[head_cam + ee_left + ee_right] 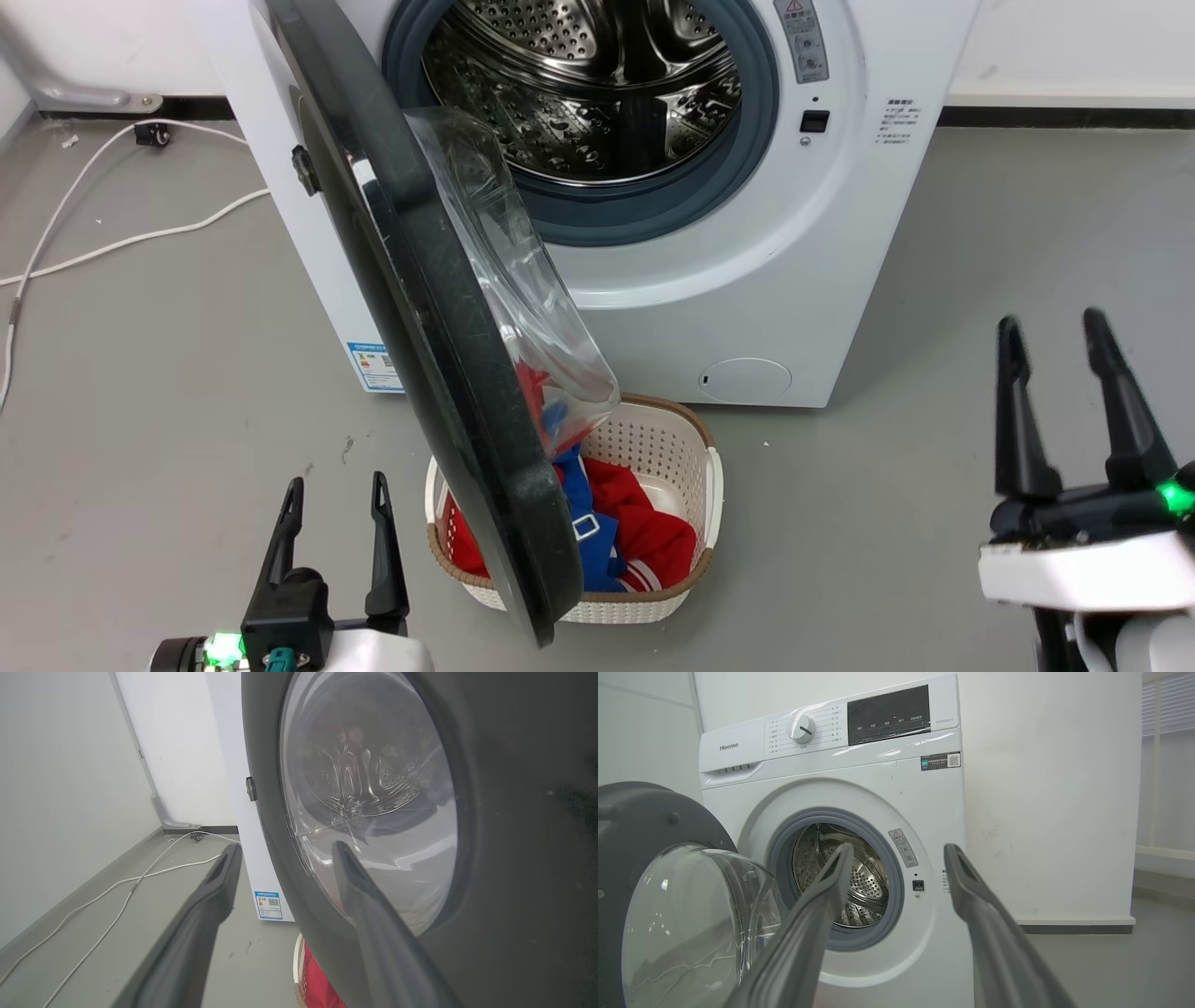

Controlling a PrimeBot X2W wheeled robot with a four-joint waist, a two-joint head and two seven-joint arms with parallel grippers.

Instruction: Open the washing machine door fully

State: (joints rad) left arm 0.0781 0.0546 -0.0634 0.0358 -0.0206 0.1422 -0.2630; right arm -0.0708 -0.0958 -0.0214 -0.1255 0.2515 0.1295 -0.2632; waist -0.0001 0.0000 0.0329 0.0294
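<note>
Two grippers sit low in the head view, both with fingers spread and holding nothing: the left gripper (338, 482) at 7 o'clock, the right gripper (1049, 319) at 4 o'clock. Between them the washing machine door (420, 308) stands partly open, hinged at the left of the washing machine (794, 280) and swung out toward 6 o'clock, leaving the steel drum (579, 93) uncovered at 12 o'clock. Its lower edge hangs over a white basket (711, 467) of red and blue clothes (653, 537) on the floor. The left gripper is near the door's outer face, at its 9 o'clock side, and apart from it.
</note>
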